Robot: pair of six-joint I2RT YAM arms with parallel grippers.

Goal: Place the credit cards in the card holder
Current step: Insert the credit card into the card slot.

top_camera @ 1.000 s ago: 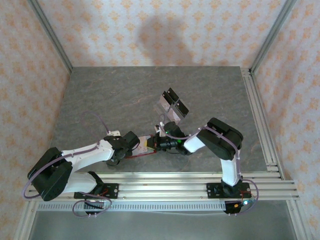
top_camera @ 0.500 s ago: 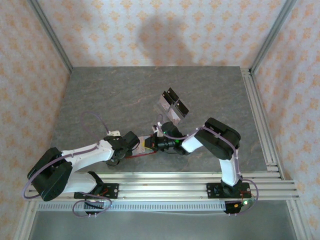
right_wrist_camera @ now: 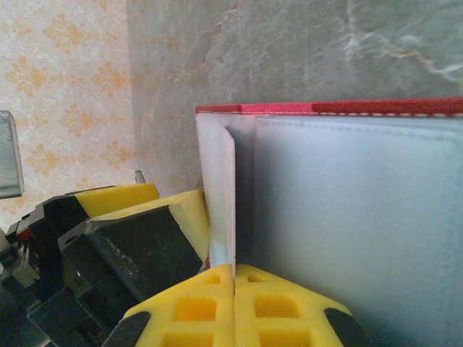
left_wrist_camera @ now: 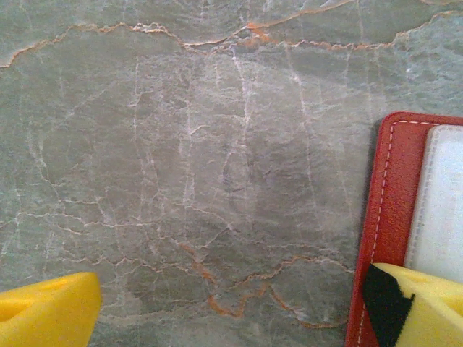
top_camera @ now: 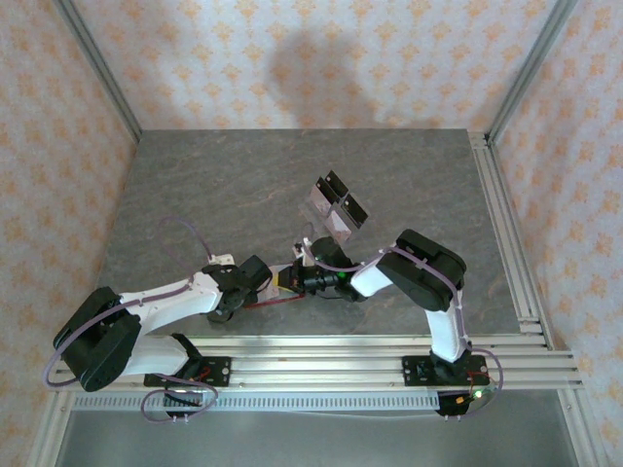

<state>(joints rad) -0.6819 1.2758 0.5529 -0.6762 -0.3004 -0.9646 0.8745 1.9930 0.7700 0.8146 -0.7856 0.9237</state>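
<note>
A grey marbled desk (top_camera: 224,185) is seen from above, with 2 robot arms reaching in from its near edge and meeting just left of centre. The left arm (top_camera: 165,297) lies low, and the right arm (top_camera: 428,268) folds back at its elbow. Farther back, apart from both, stands a clear tray (top_camera: 336,206) with black tabs; pale pinkish sheets in it may be more cards, but they are too small to tell. Between the arms' tips lies the red card holder (right_wrist_camera: 325,108), open flat on the desk with its greyish clear pocket facing up. At the pocket's edge stands 1 pale credit card (right_wrist_camera: 228,188), seen edge-on. It looks to be at the pocket's mouth or partly in, not fully seated. The task therefore seems mid-way: 1 card is being fed in, it cannot be told whether any already lies inside, and any remaining cards would have yet to follow. The right tool (right_wrist_camera: 234,289) is fully closed, its yellow fingertips pinching the near end of that card. The left tool (left_wrist_camera: 231,311) is spread wide and holds nothing — 1 yellow fingertip (left_wrist_camera: 423,303) overlaps the holder's red border, perhaps pinning it, though contact cannot be confirmed — while the other hangs over bare desk.
</note>
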